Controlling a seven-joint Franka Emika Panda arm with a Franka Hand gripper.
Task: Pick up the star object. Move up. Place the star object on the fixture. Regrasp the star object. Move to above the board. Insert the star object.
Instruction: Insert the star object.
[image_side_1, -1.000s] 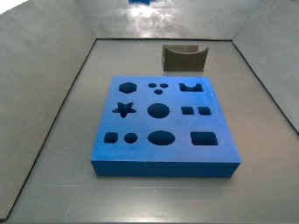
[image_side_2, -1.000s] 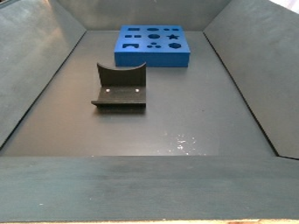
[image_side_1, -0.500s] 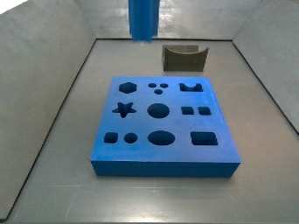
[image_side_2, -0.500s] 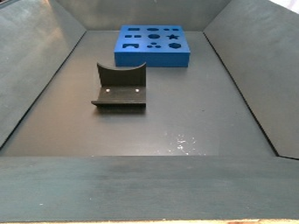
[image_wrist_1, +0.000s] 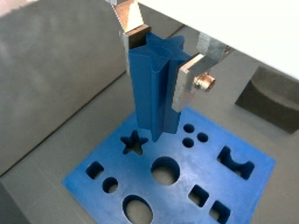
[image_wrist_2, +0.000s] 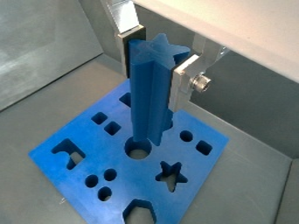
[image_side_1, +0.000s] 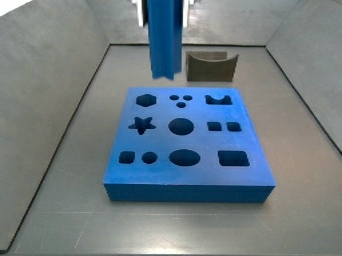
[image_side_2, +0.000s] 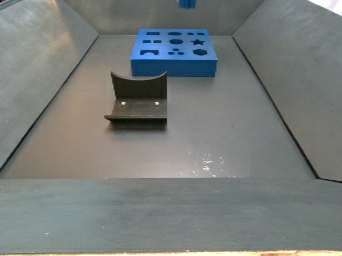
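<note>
Pincer (image_wrist_1: 160, 54) fingers (image_wrist_1: 191, 77) clamp the upper end of the star object (image_wrist_1: 153, 87), a long blue peg hanging upright with its lower end free in the air above the board (image_wrist_1: 263, 179). Both wrist views show flat silver plates pressed against opposite sides of the peg. In a side view the peg (image_side_1: 164, 40) hangs near the far edge of the board (image_side_1: 187, 178), its tip clear of the surface and apart from the star-shaped hole (image_side_1: 142, 125). The fixture (image_side_1: 210, 66) stands on the floor just beyond the board, untouched. In a side view the fixture (image_side_2: 136, 101) sits nearer the camera than the board (image_side_2: 174, 53).
</note>
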